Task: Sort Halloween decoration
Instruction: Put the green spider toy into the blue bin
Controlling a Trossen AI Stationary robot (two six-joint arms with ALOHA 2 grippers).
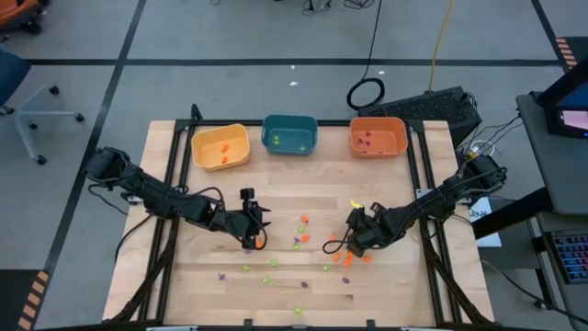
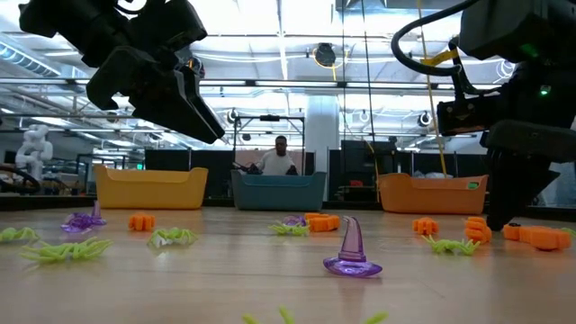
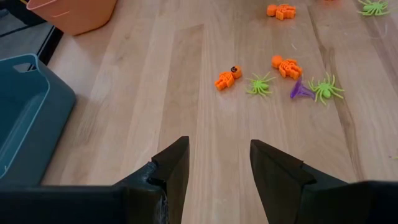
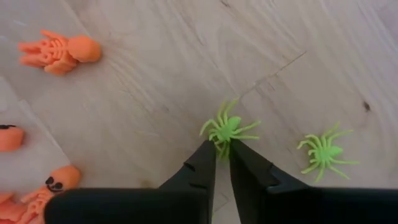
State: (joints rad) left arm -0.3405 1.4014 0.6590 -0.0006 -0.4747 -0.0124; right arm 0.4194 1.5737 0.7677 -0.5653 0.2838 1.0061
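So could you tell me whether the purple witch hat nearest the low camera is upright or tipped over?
Upright: the purple witch hat rests on its flat brim on the table, its slightly bent tip pointing up.

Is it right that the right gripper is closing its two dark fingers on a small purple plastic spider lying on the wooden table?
Not quite: the spider is light green, not purple. The right wrist view shows the right gripper with its two dark fingers nearly together around the legs of a small light-green plastic spider lying on the wooden table.

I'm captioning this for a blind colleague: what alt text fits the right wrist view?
The right gripper pinches the legs of a light-green spider on the wooden table. A second green spider lies beside it, and orange skeleton figures lie farther off.
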